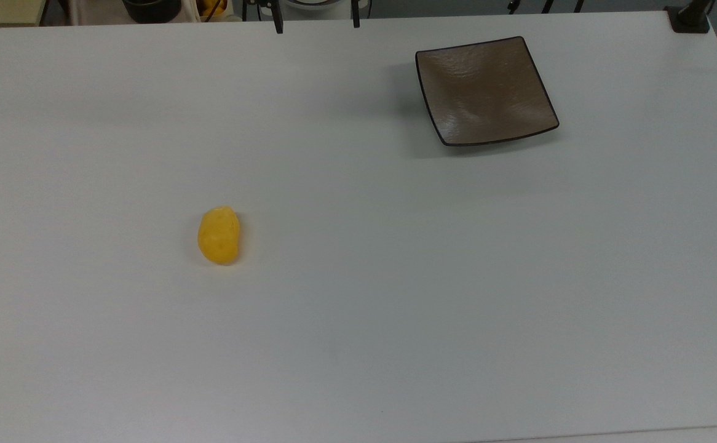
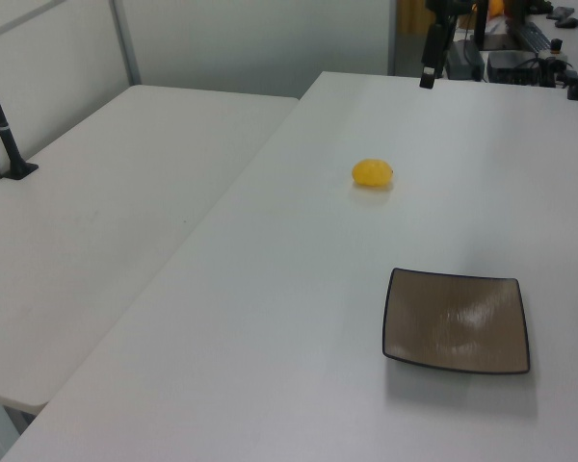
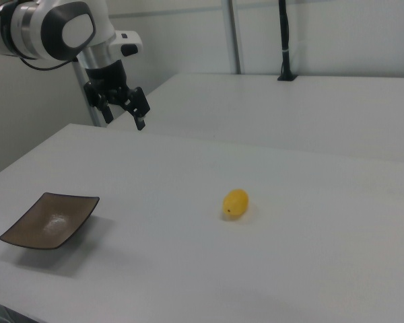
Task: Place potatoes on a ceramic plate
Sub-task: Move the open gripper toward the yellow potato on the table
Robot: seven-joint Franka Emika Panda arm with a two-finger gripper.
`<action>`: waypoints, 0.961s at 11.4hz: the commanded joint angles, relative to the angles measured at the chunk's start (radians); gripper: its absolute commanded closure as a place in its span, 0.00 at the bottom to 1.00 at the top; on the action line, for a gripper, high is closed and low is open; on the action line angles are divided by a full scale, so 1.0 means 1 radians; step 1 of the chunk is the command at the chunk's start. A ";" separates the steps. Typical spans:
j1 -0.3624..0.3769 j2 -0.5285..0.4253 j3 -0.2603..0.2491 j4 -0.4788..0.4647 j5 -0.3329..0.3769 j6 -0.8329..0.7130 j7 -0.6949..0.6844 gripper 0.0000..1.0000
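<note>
white counter (image 1: 358,344) carrying two objects, well apart. small bright yellow oval potato (image 1: 219,235), slightly bumpy, lies on the bare counter surface, toward the top view's left and nearer its lower half; nothing touches it or stands beside it. square glossy brown-grey ceramic plate (image 1: 486,91) with a thin dark rim and upturned corners sits toward the top view's upper right, near the far counter edge; its surface holds nothing, showing faint brushed streaks and a pale reflection. open counter lies between potato and plate, with no object standing in that stretch.

robot arm, white with black fittings, enters from the right view's upper left; its black two-finger gripper (image 3: 136,108) hangs in the air above the far counter edge, clear of both objects. jaws stand wide open and hold nothing. in the top view the two dark finger tips show at the upper edge, between potato and plate across the frame.

second white counter (image 2: 96,241) adjoins along the left view's left, bearing a black post (image 2: 5,125) on a clamp. dark equipment clutters the area beyond the far edge in the left view's upper right. wide bare margins surround the potato on all sides.
</note>
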 commanded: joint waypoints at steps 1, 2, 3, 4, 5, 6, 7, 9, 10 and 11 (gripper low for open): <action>0.018 -0.009 -0.021 0.005 0.008 0.004 -0.018 0.00; 0.018 -0.007 -0.021 0.005 0.007 0.004 -0.020 0.00; 0.018 -0.007 -0.021 0.005 0.007 0.006 -0.020 0.00; 0.018 -0.006 -0.021 0.005 0.007 0.007 -0.020 0.00; 0.018 -0.006 -0.026 0.005 0.007 0.006 -0.026 0.00; 0.018 -0.006 -0.027 0.004 0.009 0.003 -0.029 0.00; 0.018 -0.006 -0.029 -0.006 0.009 0.006 -0.032 0.00; 0.018 -0.003 -0.027 -0.006 0.009 0.004 -0.047 0.00; 0.018 -0.003 -0.027 -0.007 0.007 0.001 -0.049 0.00; 0.018 0.002 -0.027 -0.012 0.007 0.007 -0.049 0.00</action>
